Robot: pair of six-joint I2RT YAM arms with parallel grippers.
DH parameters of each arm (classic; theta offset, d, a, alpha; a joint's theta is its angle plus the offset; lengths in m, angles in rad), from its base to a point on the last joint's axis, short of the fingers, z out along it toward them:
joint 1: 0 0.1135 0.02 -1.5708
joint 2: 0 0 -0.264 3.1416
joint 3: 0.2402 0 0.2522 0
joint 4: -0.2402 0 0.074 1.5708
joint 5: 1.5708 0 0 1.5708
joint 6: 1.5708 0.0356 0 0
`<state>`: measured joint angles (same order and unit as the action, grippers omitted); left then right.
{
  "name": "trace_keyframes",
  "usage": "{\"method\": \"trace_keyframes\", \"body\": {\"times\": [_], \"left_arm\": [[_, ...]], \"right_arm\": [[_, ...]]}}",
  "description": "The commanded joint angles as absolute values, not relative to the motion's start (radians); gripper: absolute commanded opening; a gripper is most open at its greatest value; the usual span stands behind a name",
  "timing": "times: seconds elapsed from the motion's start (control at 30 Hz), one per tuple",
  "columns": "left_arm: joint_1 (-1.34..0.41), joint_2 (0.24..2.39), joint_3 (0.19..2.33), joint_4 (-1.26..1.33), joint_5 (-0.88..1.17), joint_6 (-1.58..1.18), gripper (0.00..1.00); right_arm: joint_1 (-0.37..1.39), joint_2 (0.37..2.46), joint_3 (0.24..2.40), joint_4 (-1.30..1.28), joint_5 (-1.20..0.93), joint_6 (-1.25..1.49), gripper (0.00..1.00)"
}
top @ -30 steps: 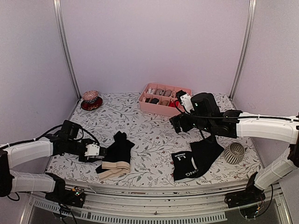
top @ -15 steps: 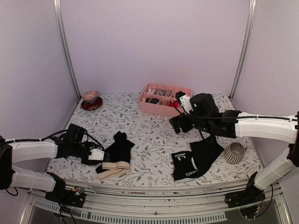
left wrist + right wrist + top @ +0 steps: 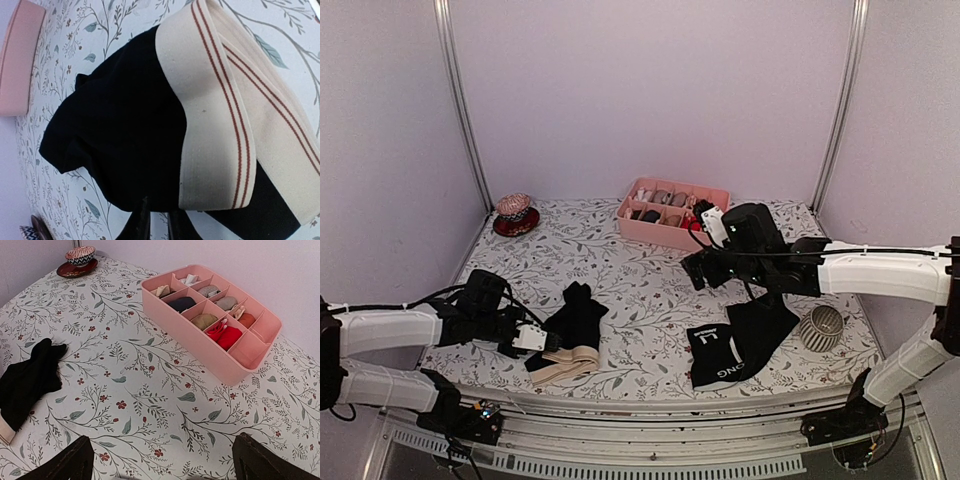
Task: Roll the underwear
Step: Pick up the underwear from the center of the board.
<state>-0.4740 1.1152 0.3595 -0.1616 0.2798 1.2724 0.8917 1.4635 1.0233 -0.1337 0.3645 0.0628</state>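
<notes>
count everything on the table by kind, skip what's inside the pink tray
black briefs: 2, the beige-band brief and the lettered-band brief
pink divided tray: 1
patterned bowl: 1
dark red saucer: 1
ribbed grey cup: 1
total: 6

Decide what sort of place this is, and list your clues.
Likely a lab robot booth: plain walls, left arm and right arm mounted at a table, sorting tray.
</notes>
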Motion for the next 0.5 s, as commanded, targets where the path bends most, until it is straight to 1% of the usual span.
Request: {"method": "trace_keyframes", "body": {"times": [0.0,0.03,0.07,0.27,0.47], "left_arm": [[-0.506,1.093,0.345,-0.147,0.291,1.274,0.12],[-0.512,1.092,0.345,-0.146,0.291,1.273,0.09],[-0.518,1.091,0.344,-0.147,0.292,1.271,0.00],[-0.531,1.085,0.360,-0.146,0.320,1.240,0.00],[-0.540,1.075,0.461,-0.161,0.385,1.076,0.00]], "right_arm": [[0.902,1.483,1.048,-0.133,0.376,0.057,0.99],[0.902,1.485,1.046,-0.130,0.375,0.055,0.99],[0.903,1.486,1.045,-0.127,0.373,0.052,0.99],[0.939,1.485,1.030,-0.088,0.392,0.020,0.99],[0.997,1.445,0.974,0.019,0.405,-0.073,0.99]]}}
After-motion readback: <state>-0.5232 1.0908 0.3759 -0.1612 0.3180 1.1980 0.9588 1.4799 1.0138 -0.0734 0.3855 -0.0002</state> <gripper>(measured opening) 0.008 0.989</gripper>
